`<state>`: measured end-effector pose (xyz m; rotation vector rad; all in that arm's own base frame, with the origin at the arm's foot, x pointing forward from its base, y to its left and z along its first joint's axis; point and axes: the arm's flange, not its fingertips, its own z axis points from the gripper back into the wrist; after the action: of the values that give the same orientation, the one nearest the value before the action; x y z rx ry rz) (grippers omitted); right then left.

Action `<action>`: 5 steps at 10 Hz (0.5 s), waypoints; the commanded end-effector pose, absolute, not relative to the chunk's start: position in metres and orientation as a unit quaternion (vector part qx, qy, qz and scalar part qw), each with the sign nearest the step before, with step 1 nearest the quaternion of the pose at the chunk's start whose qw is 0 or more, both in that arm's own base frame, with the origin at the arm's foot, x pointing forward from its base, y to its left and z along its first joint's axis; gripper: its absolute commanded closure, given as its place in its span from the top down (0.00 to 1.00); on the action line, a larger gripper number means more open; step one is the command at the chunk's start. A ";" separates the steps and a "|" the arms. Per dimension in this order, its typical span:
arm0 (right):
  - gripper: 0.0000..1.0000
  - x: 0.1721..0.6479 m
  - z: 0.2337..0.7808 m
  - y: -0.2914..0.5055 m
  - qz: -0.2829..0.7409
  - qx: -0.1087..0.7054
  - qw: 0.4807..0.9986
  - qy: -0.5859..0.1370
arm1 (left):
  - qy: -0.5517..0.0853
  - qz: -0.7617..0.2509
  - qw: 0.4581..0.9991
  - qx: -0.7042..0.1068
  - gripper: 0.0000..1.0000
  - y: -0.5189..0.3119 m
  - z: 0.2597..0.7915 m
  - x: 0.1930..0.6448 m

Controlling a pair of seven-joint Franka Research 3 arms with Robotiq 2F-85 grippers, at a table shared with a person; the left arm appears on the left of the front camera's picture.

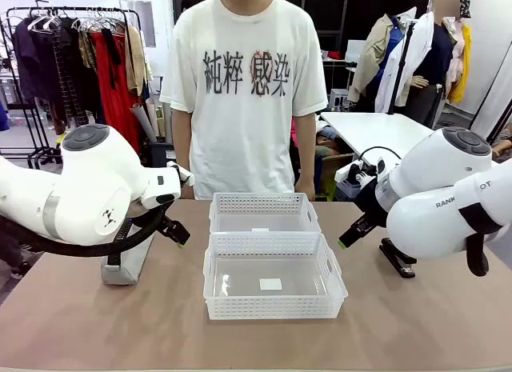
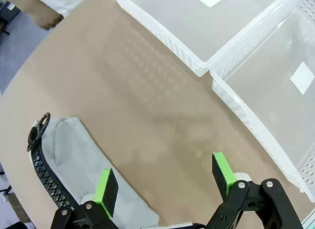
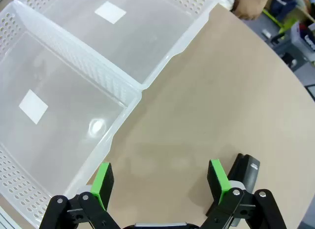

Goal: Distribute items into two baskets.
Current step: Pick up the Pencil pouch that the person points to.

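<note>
Two empty white lattice-rimmed baskets stand end to end mid-table, the far basket [image 1: 264, 202] by the person and the near basket [image 1: 272, 306] toward me. The grey pencil pouch [image 1: 126, 264] lies left of them, its black zipper strip [image 2: 43, 170] along one edge. My left gripper [image 1: 178, 230] hovers open above the table beside the pouch [image 2: 83, 160], with the pouch's end under its left finger [image 2: 105, 187]. The black stapler [image 1: 398, 258] lies right of the baskets. My right gripper [image 1: 350, 236] hangs open over bare table, and the stapler [image 3: 244, 171] sits just behind its right finger [image 3: 218, 176].
A person in a white printed T-shirt [image 1: 248, 84] stands at the far edge, one hand [image 3: 248, 5] near the table rim. Bare brown tabletop [image 1: 104, 324] surrounds the baskets. The basket walls [image 2: 206, 66] lie close to the left gripper's reach.
</note>
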<state>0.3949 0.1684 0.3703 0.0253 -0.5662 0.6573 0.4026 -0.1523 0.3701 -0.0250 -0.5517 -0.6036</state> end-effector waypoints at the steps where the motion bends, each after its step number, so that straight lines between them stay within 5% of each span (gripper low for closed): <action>1: 1.00 0.395 0.370 0.168 0.318 0.012 0.907 -0.274 | -0.268 -0.293 0.917 -0.012 1.00 -0.152 0.370 0.403; 5: 1.00 0.395 0.370 0.168 0.318 0.012 0.907 -0.274 | -0.268 -0.293 0.917 -0.012 1.00 -0.152 0.370 0.403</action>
<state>0.3949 0.1684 0.3702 0.0248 -0.5660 0.6580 0.4023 -0.1532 0.3701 -0.0248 -0.5517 -0.6054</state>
